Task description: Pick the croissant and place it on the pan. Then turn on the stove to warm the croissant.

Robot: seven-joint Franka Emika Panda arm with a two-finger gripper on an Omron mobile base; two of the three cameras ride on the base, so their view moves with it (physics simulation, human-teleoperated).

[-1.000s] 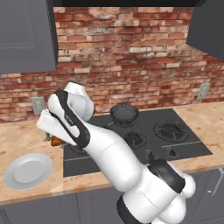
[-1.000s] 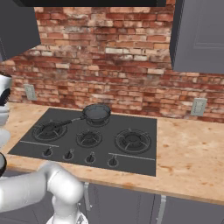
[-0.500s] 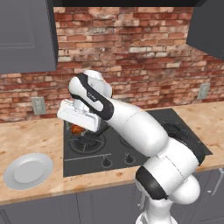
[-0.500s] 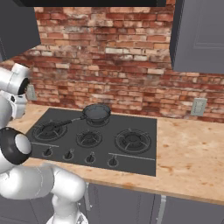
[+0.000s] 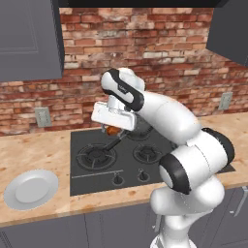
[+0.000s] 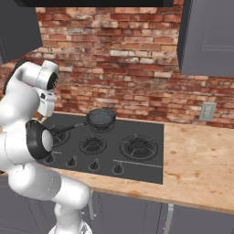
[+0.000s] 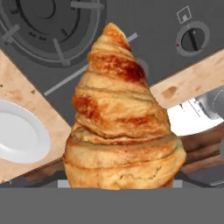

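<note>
A white arm arches high over the stove (image 5: 145,150), its upper link sweeping from the base up toward the brick wall, then folding down so the wrist points at the cooktop's rear. The gripper (image 5: 113,129) hangs above the stove, jaws pinching the croissant (image 5: 113,130), which shows as a small orange-brown lump under the flat white hand. From the right base camera the wrist sits over the stove's far left edge, and the jaws themselves are hidden behind the arm.

Seen from the hand camera, the croissant (image 7: 120,118) rises point-first away from the jaws: a ridged golden cone with darker brown bands across its layered segments and a broad pale base nearest the hand. Behind it lie a ringed burner (image 7: 52,26) of the stove (image 7: 153,39), a dark knob (image 7: 192,40) and a strip of wooden tabletop (image 7: 188,78).

The pan (image 6: 101,118) sits on a rear burner of the stove (image 6: 137,164), its thin handle reaching toward the arm; in the left base camera it lies just beyond the gripper, mostly hidden by the arm. A pale plate (image 5: 30,188) rests on the tabletop (image 5: 43,145) close beside the stove, off its left edge.
</note>
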